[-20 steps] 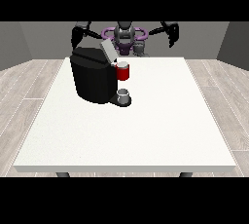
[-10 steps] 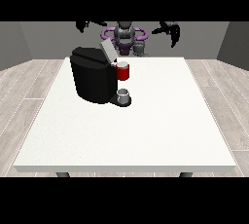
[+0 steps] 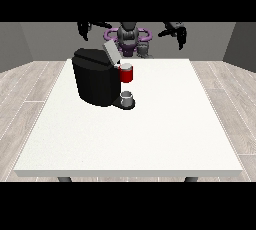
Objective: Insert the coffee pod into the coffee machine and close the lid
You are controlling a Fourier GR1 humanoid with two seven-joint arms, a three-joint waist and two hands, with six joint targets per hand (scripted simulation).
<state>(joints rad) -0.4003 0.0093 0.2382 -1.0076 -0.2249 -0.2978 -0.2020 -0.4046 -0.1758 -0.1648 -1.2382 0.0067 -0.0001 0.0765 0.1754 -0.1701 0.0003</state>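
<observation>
Black and boxy, the coffee machine [image 3: 99, 81] stands on the white table [image 3: 150, 129], well below and in front of both raised hands. We see its lid [image 3: 110, 52] tilted up, a red thing at the machine [image 3: 126, 74] on its front, and a grey thing [image 3: 127, 96] on its base. The hand at the view's left [image 3: 84, 28] and the hand at the view's right [image 3: 177, 32] hang with fingers drooping, relaxed and apart, holding nothing.

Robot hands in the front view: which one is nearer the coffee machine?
The robot hand at the view's left, raised above the coffee machine; the other robot hand hangs far right of it.
</observation>
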